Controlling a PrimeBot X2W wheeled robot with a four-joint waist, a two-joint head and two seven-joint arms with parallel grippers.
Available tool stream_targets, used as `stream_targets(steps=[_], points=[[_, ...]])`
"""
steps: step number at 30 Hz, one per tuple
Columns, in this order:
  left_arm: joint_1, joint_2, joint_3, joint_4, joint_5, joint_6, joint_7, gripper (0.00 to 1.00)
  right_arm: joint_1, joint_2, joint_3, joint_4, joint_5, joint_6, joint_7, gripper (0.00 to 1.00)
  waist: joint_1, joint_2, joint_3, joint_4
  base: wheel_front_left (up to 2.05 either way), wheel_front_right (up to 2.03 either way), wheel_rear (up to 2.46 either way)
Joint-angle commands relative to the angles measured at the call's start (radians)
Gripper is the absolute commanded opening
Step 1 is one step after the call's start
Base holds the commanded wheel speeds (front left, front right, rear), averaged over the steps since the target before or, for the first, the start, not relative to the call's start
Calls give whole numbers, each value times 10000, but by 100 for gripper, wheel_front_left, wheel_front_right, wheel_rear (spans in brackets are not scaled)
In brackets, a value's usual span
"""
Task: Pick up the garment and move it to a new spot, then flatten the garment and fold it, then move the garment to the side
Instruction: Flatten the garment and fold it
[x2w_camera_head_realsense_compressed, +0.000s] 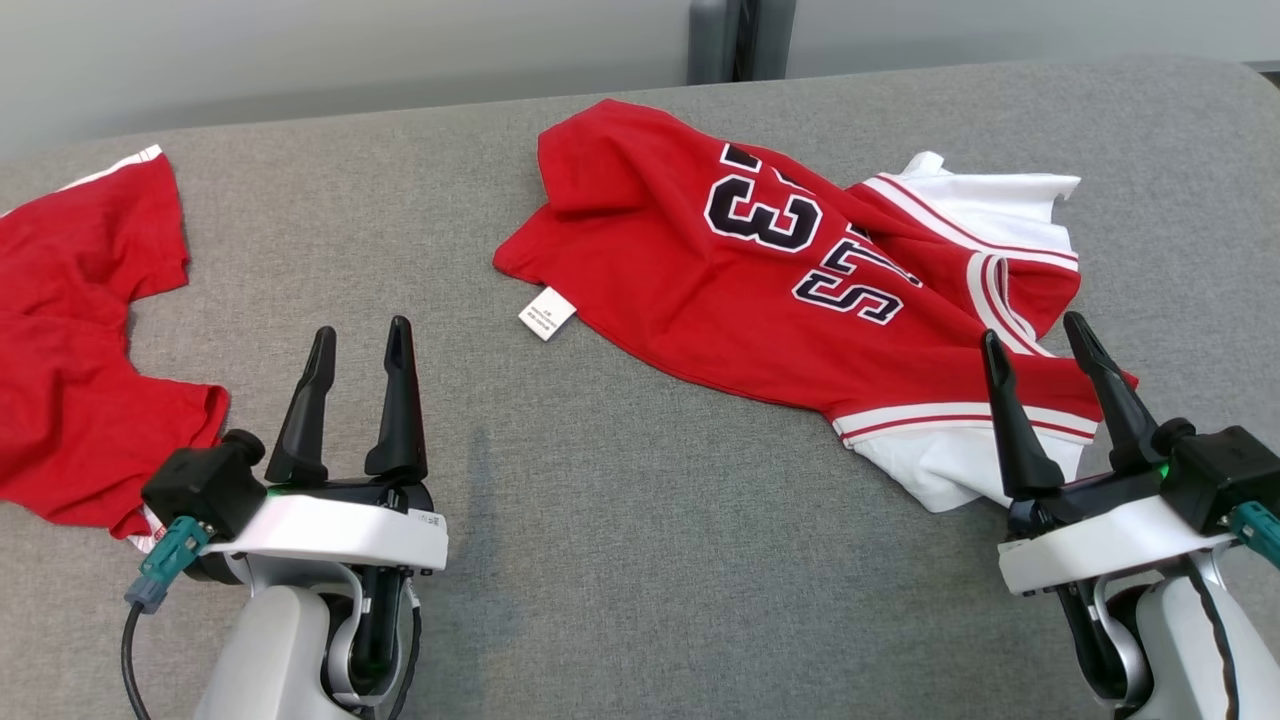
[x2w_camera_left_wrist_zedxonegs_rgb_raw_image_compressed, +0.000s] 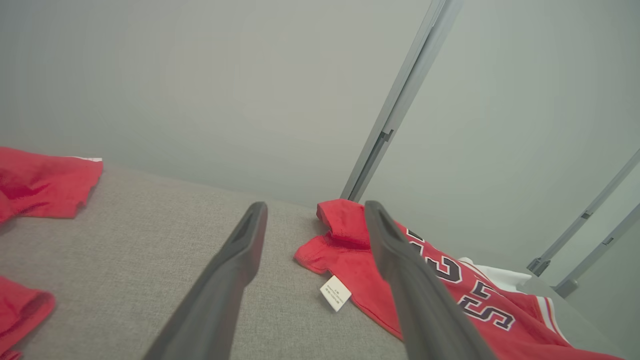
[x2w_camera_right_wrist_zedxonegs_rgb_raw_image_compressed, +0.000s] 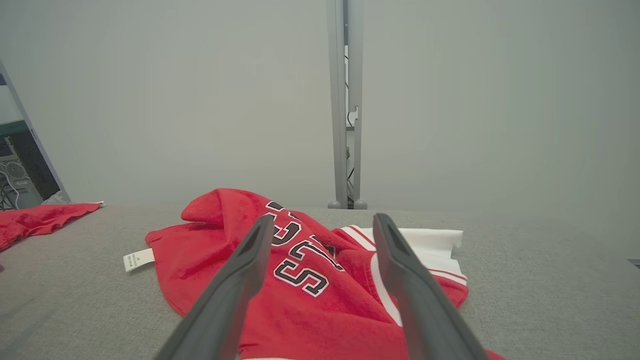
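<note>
Holds left gripper (x2w_camera_head_realsense_compressed: 362, 328) and right gripper (x2w_camera_head_realsense_compressed: 1032, 328) splayed, empty, by the near edge of the tabletop (x2w_camera_head_realsense_compressed: 620, 540), poised to seize the crumpled jersey (x2w_camera_head_realsense_compressed: 690, 290).

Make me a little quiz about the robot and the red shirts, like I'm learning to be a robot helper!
1. True or false: the right gripper is holding the numbered jersey.
2. Pick one. The white label sticks out of the jersey:
A. at the edge nearer the left gripper
B. on a white sleeve
C. under the other shirt
3. Fill the gap: the second red garment lies on the robot's ____ side of the grey table.

Key
1. False. Both grippers are open and hold nothing.
2. A
3. left
</note>
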Motion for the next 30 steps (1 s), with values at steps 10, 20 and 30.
stream_targets(steps=[10,20,30], points=[[-544,34,-339,823,-90,-48,-39,100,46,348,-207,-91,-209,-3,-25,100,0,0,461,-408,0,0,0],[-2872,49,-150,3753,-825,162,-37,100,-177,558,-231,-327,-255,-3,-25,100,0,0,1399,-1527,0,0,0],[-4860,556,63,7085,-629,526,100,100,-289,735,-283,-507,-355,-3,-25,100,0,0,1886,-2268,0,0,0]])
